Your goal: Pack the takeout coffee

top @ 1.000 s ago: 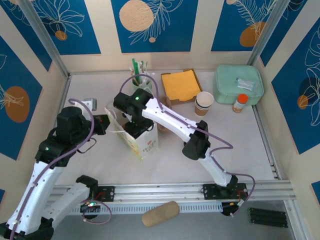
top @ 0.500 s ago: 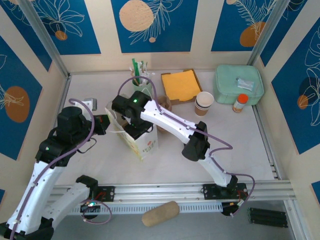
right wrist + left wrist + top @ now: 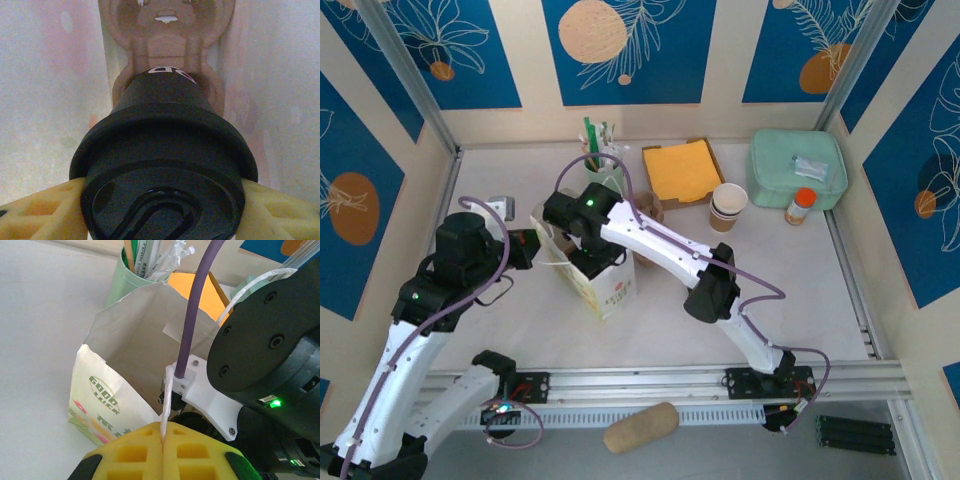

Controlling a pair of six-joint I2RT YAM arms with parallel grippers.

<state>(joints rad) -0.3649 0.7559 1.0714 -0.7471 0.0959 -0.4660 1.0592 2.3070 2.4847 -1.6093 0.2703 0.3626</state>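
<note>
The right hand (image 3: 160, 212) grips the takeout coffee (image 3: 162, 145) between soft yellow foam pads (image 3: 40, 210), which press on its round, glossy black plastic lid from 9 and 3 o'clock. The cup is inside the creased white paper bag (image 3: 608, 285), with a moulded brown pulp carrier (image 3: 167, 35) at 12 o'clock beyond it. The left hand (image 3: 163, 442) is pinched tight on the bag's thin white cord handle (image 3: 169, 390). The bag stands on the pale worktop (image 3: 800, 290), at 9 o'clock from its middle.

"GOOD" on paper bag (image 3: 101, 392)
</note>
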